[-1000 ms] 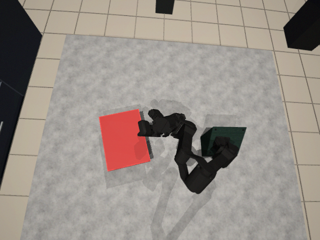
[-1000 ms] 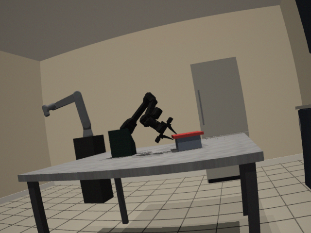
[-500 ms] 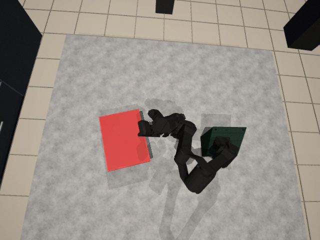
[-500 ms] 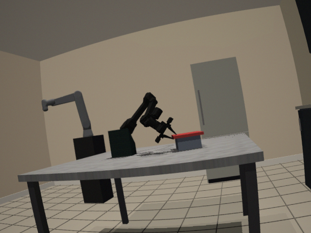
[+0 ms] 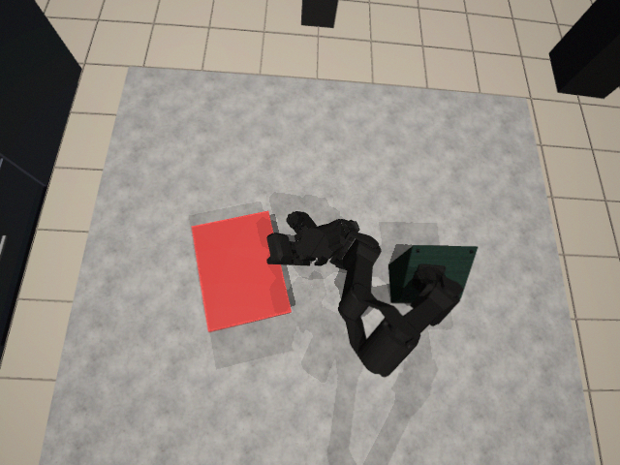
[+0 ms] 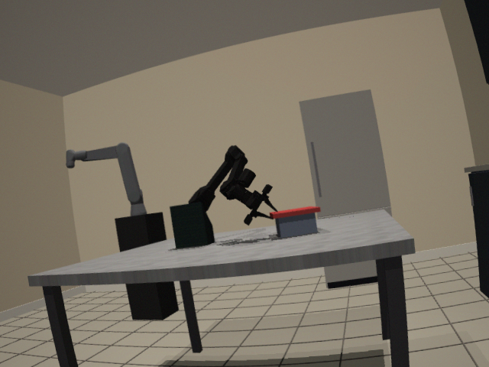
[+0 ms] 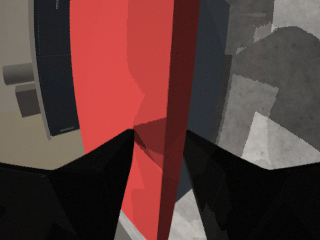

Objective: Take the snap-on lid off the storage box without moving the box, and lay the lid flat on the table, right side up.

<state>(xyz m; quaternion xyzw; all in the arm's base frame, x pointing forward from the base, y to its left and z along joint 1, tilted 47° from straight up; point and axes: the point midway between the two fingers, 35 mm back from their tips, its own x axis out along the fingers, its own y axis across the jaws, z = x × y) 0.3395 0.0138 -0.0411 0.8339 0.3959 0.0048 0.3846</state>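
Observation:
The red lid sits on top of the blue-grey storage box, its flat top facing up. The box stands on the table. My gripper is shut on the lid's edge on the side towards the arm's base. One finger lies over the lid's top and the other is below its rim, beside the box wall. The exact contact of the lower fingertip is hidden in the top view. I cannot see any gap between lid and box.
The dark green block under the arm's base stands on the table across from the box. A grey arm on a black pedestal stands beyond the table. A dark cabinet is past the table's left edge in the top view.

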